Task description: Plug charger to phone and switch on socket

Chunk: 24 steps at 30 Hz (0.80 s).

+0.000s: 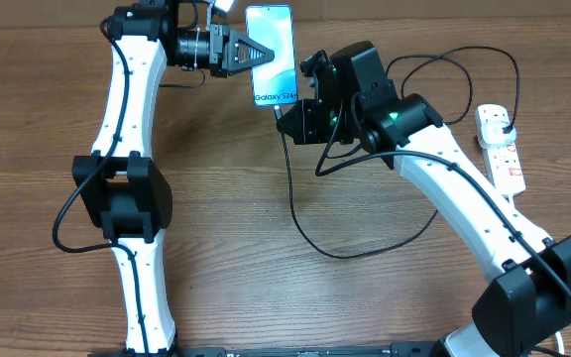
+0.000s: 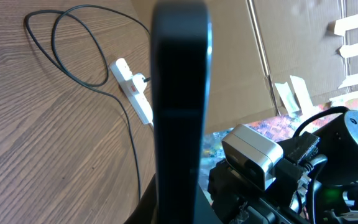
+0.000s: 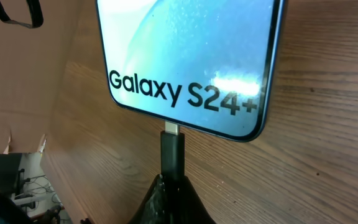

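My left gripper (image 1: 258, 52) clamps the phone (image 1: 274, 35) at upper centre, bracing it against insertion force. My right gripper (image 3: 171, 198) pinches the charger (image 3: 172, 149) tip at its lower port, metal showing: judged not seated; the socket (image 1: 501, 149) lies far right

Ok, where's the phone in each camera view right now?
Overhead: phone, top centre, screen lit.
Left wrist: centre, edge-on, a dark upright bar.
Right wrist: top, lit screen, charger tip at its lower edge.
Shared landmark: the black charger cable, visible in all three.
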Tool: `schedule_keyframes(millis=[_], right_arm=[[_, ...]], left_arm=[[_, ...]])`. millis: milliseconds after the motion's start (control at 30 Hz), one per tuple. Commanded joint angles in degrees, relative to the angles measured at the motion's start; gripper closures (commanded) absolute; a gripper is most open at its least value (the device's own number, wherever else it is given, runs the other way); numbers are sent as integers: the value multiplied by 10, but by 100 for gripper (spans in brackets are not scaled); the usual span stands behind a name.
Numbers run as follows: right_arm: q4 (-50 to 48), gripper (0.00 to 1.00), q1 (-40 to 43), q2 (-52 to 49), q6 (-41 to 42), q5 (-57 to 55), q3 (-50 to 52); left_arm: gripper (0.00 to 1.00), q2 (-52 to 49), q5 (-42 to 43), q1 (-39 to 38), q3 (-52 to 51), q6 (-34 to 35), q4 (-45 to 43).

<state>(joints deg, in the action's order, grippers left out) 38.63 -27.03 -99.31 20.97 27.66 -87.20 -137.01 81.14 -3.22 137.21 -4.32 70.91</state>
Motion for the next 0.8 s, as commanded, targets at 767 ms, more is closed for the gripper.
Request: schedule_keyframes(millis=[767], right_arm=[[-45, 96, 4, 20, 16, -41, -18]], left_arm=[[96, 24, 30, -5, 9, 78, 8]])
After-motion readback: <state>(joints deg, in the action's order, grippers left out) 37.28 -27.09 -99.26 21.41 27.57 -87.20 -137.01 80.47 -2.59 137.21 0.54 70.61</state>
